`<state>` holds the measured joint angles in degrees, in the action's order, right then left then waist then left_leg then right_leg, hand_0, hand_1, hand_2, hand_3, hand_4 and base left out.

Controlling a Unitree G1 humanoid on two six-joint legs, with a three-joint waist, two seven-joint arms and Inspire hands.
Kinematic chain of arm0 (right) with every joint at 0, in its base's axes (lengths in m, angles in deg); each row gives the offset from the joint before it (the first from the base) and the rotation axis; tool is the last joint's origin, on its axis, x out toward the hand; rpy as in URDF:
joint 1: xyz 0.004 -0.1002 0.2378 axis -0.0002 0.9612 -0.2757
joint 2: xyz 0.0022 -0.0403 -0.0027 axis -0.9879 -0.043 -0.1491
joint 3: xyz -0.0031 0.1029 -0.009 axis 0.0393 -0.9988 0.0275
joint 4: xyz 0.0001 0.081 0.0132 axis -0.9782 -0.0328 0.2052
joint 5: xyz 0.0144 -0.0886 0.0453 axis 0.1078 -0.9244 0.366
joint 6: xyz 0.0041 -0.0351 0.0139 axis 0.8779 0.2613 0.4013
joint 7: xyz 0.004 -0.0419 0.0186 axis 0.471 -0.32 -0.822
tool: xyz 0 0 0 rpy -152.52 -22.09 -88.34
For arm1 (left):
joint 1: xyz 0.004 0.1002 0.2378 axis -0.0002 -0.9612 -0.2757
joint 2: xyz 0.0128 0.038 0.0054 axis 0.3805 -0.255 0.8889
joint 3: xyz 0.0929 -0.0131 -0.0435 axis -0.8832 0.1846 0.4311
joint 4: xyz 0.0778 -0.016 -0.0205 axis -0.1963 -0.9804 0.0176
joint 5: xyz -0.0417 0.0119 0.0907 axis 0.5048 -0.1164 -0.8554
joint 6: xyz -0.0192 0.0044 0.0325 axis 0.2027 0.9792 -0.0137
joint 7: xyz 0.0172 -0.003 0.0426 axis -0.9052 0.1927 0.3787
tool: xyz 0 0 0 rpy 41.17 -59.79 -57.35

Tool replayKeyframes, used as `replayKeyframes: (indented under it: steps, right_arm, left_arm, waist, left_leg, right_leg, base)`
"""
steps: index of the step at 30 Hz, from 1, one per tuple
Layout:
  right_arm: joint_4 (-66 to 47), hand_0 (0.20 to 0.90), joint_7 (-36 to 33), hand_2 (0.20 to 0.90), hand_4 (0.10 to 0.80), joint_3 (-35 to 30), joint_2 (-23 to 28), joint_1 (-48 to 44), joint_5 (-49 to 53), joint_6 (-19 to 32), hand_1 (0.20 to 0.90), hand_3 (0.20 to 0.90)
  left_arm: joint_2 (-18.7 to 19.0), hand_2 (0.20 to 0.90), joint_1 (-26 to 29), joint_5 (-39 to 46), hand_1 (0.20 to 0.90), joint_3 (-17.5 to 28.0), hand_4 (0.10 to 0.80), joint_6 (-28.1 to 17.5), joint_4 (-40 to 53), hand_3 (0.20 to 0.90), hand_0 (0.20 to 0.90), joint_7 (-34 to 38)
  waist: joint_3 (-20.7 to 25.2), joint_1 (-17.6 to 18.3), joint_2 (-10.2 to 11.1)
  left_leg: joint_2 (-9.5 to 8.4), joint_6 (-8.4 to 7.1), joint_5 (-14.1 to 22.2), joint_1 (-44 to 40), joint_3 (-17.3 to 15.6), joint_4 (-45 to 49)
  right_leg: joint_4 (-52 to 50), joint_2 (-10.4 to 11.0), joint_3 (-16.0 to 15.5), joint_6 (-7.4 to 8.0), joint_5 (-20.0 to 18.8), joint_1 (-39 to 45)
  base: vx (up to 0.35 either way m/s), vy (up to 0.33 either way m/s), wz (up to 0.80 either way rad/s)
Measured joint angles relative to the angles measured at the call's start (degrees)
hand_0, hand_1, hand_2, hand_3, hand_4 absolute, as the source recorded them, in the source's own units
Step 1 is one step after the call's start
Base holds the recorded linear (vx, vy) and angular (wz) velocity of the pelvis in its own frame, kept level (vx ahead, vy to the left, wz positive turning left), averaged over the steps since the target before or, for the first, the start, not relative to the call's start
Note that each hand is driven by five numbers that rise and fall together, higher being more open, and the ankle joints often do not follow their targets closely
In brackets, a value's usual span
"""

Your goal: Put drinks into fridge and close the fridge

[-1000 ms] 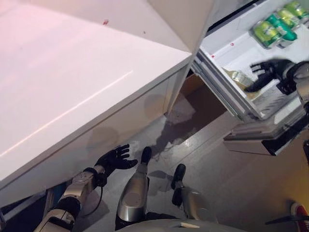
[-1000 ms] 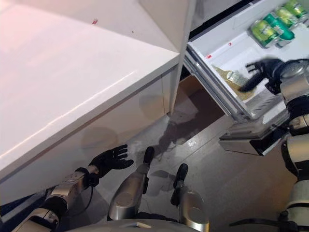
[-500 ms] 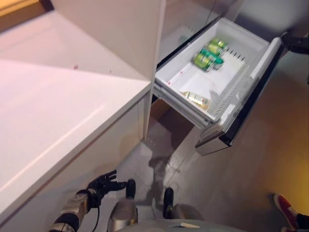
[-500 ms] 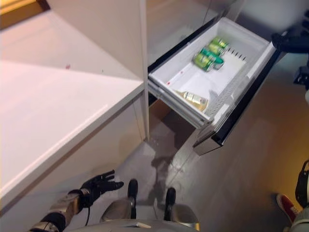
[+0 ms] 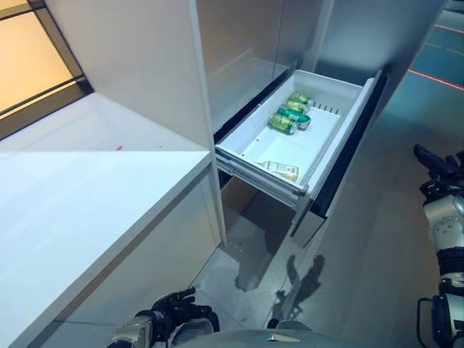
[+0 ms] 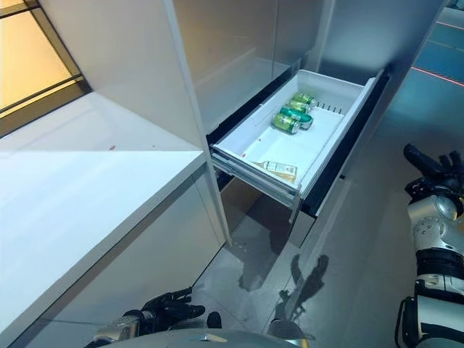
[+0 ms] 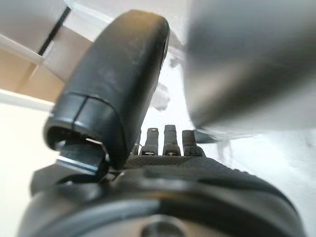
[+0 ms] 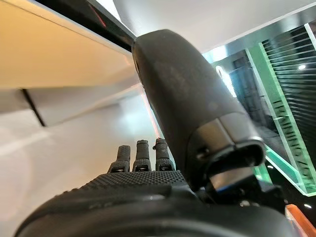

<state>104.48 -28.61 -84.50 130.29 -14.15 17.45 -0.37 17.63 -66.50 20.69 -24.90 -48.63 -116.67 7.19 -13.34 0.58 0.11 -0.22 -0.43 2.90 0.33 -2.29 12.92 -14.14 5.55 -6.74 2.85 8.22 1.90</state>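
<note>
The white fridge drawer (image 5: 313, 141) stands pulled out at the middle right. Inside it, several green cans (image 5: 290, 116) lie at the far end and a clear bottle (image 5: 280, 170) lies on its side near the front corner. My right hand (image 6: 429, 164) hangs in the air to the right of the drawer, well apart from it, fingers straight and empty; its own wrist view shows the fingers (image 8: 140, 157) extended. My left hand (image 5: 176, 313) is low by the floor below the counter, open and empty, with straight fingers (image 7: 165, 140).
A long white counter (image 5: 94, 188) fills the left side, with a tall white cabinet panel (image 5: 138, 65) between it and the fridge. Grey floor (image 5: 377, 239) lies in front of and to the right of the open drawer.
The camera has swung up and back. My right hand, beside the bottle inside the drawer a second ago, has withdrawn to the right of it. The bottle stays in the drawer.
</note>
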Motion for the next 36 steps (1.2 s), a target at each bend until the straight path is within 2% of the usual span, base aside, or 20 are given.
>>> replayKeyframes:
  steps: [4, 8, 13, 17, 18, 19, 24, 29, 36]
  right_arm:
    - [2.59, 0.900, 2.25, 0.900, 0.800, 0.20, 0.25, -5.07, 3.72, -0.06, 0.900, 0.900]
    - [6.11, 0.900, 4.50, 0.900, 0.800, 2.29, 0.20, -9.55, 8.68, -1.73, 0.900, 0.900]
    - [7.68, 0.900, 7.13, 0.900, 0.800, 2.44, 1.94, -15.19, 11.76, -1.03, 0.900, 0.900]
    - [7.94, 0.900, 11.23, 0.900, 0.800, 3.05, 2.22, -17.02, 12.85, -1.08, 0.900, 0.900]
    - [7.95, 0.900, 12.31, 0.900, 0.800, 4.02, 2.61, -17.91, 12.82, -1.02, 0.900, 0.900]
    - [8.09, 0.900, 13.65, 0.900, 0.800, 4.75, 3.01, -18.48, 12.82, -0.97, 0.900, 0.900]
    - [8.14, 0.900, 19.06, 0.900, 0.800, 6.88, 3.56, -18.46, 12.33, -0.15, 0.900, 0.900]
    - [8.13, 0.900, 23.44, 0.900, 0.800, 9.64, 4.50, -18.58, 11.56, 0.61, 0.900, 0.900]
    - [9.64, 0.900, 24.03, 0.900, 0.800, 14.02, 4.86, -22.60, 6.79, 1.48, 0.900, 0.900]
  left_arm:
    - [0.32, 0.900, 3.18, 3.02, 0.900, -0.10, 0.800, -0.22, 2.42, 0.900, 0.900, 1.16]
    - [0.29, 0.900, 5.80, 6.00, 0.900, -0.09, 0.800, -0.69, 3.67, 0.900, 0.900, 2.09]
    - [0.31, 0.900, 6.97, 8.26, 0.900, 0.52, 0.800, -2.57, 5.38, 0.900, 0.900, 2.51]
    - [0.07, 0.900, 7.08, 9.29, 0.900, 0.76, 0.800, -2.84, 6.43, 0.900, 0.900, 2.56]
    - [-0.30, 0.900, 6.94, 9.86, 0.900, 0.75, 0.800, -3.07, 6.70, 0.900, 0.900, 2.47]
    - [-0.62, 0.900, 7.10, 10.30, 0.900, 0.81, 0.800, -3.64, 6.88, 0.900, 0.900, 2.53]
    - [-0.74, 0.900, 6.95, 10.96, 0.900, 0.73, 0.800, -4.34, 6.94, 0.900, 0.900, 2.53]
    - [-0.84, 0.900, 6.72, 11.11, 0.900, 0.65, 0.800, -5.07, 7.16, 0.900, 0.900, 2.39]
    - [-1.42, 0.900, 6.55, 11.00, 0.900, 0.67, 0.800, -5.07, 7.25, 0.900, 0.900, 1.81]
  waist:
    - [-4.82, -2.41, -0.24]
    - [-8.52, -4.30, -0.62]
    - [-12.20, -4.09, -1.26]
    - [-13.12, -4.33, -1.69]
    - [-13.18, -4.34, -1.90]
    - [-13.50, -4.67, -2.12]
    - [-13.57, -4.69, -2.21]
    - [-13.69, -4.95, -2.28]
    - [-14.60, -6.74, -3.06]
  left_leg:
    - [-1.25, 0.74, 3.82, 9.79, 1.00, 12.06]
    - [-1.96, 1.52, 5.53, 16.97, 1.62, 19.79]
    - [-2.50, 1.95, 5.78, 21.83, 1.65, 24.08]
    - [-3.25, 1.87, 5.83, 23.76, 2.30, 25.46]
    - [-3.87, 1.97, 5.59, 24.71, 3.25, 26.03]
    - [-3.87, 1.65, 5.27, 25.32, 3.53, 26.31]
    - [-3.91, 1.51, 5.14, 26.10, 4.20, 25.55]
    - [-3.98, 0.35, 3.66, 26.37, 5.82, 24.33]
    - [-4.96, -0.64, 1.55, 23.59, 8.86, 19.77]
  right_leg:
    - [-13.41, 2.16, 0.03, 0.10, 4.67, -9.56]
    - [-21.11, 3.57, -0.01, 0.35, 6.60, -16.03]
    - [-26.01, 4.55, 0.38, 0.13, 7.02, -20.84]
    - [-27.26, 4.97, 0.40, 0.07, 7.09, -23.20]
    - [-28.66, 4.80, 0.85, -0.46, 7.10, -24.39]
    - [-29.16, 4.52, 1.09, 0.02, 7.41, -24.96]
    - [-28.93, 4.30, 0.47, -0.46, 7.13, -25.71]
    - [-28.57, 4.30, -1.27, -1.19, 7.52, -25.55]
    - [-26.20, 5.22, -4.85, -2.17, 7.72, -22.22]
  base:
    - [-0.217, 0.030, 0.18]
    - [-0.162, 0.036, 0.14]
    - [-0.072, 0.050, 0.03]
    - [0.016, 0.082, 0.02]
    - [0.081, 0.043, -0.16]
    - [0.003, 0.063, -0.13]
    - [0.014, 0.057, 0.03]
    - [0.044, 0.039, 0.12]
    - [0.115, 0.013, 0.24]
